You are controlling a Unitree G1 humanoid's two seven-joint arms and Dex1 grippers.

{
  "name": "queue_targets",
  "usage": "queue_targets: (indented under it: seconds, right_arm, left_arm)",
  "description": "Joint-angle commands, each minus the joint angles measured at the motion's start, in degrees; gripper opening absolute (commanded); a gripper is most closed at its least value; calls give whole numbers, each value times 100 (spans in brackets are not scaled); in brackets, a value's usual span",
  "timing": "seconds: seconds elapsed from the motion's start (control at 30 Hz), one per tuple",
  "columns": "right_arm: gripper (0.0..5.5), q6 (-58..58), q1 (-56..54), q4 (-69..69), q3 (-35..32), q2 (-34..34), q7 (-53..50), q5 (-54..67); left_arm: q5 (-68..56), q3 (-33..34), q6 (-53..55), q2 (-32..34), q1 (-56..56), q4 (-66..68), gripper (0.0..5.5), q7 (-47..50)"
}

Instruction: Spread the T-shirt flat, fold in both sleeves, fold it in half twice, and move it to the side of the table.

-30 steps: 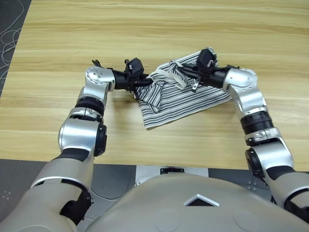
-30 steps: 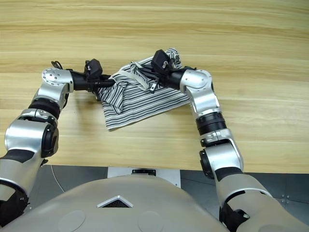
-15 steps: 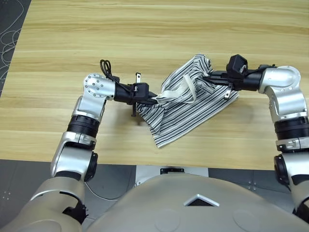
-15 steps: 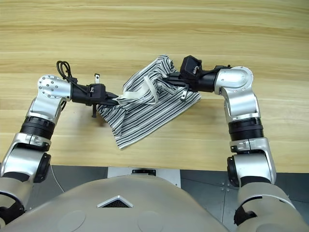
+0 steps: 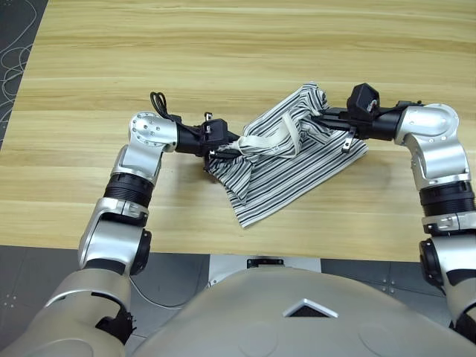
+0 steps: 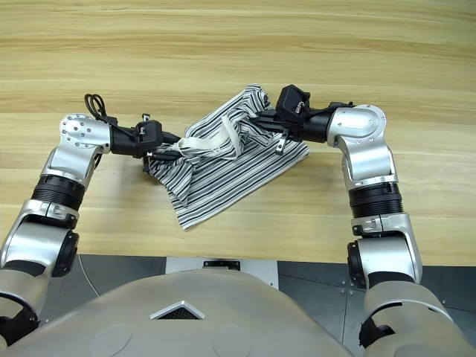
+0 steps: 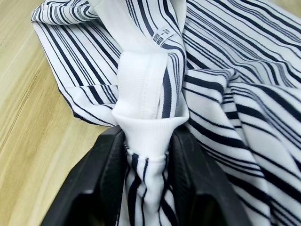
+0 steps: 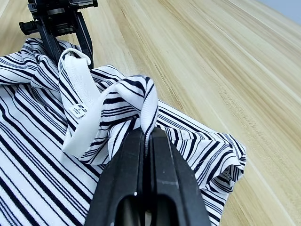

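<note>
a: where's the t-shirt point(image 5: 286, 167)?
b: bunched on the table point(image 5: 223, 52), near the front edge, strung between the two grippers. one flat corner points toward the robot.
a: left gripper point(image 5: 223, 148)?
b: at the shirt's left end. its fingers point(image 7: 106, 174) are clamped on a fold of the white collar point(image 5: 271, 141) with striped cloth bundled in. only the wad of cloth holds them apart.
a: right gripper point(image 5: 321, 117)?
b: at the shirt's far right end. its fingers point(image 8: 127, 174) are pressed almost together on a thin striped edge, near the collar's label point(image 8: 81, 110).
a: is the cloth taut?
b: the collar runs as a band from one gripper toward the other, lifted above the rest. the body sags in folds under it.
a: the sleeves?
b: lost in the folds, i cannot tell where they lie.
a: anything else around?
b: a black cable loop point(image 5: 158, 100) on the left wrist, and thin cables point(image 5: 18, 37) on the floor beyond the table's left side.
</note>
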Motion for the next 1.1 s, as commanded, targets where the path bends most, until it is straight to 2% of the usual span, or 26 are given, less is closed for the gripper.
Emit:
queue_targets:
  seconds: [0.03, 0.33, 0.6, 0.87, 1.1]
  right_arm:
    - [10, -44, 24, -7, 44, 25, -101, -70]
    - [10, -28, 55, -49, 94, 38, -157, -65]
    - [10, -40, 71, -83, 137, 88, -215, -35]
    - [10, -37, 64, -70, 133, 99, -237, -28]
    - [10, -36, 50, -41, 125, 62, -223, -49]
  left_arm:
    - [-111, 5, -7, -43, -46, -200, 149, 39]
    - [-592, 90, 483, -84, 112, -1009, 149, -5]
    - [-438, -115, 418, -72, 204, -671, 149, 53]
    - [-624, -86, 729, -81, 184, -711, 25, -129]
    - [-762, -35, 813, -71, 142, -783, 12, -170]
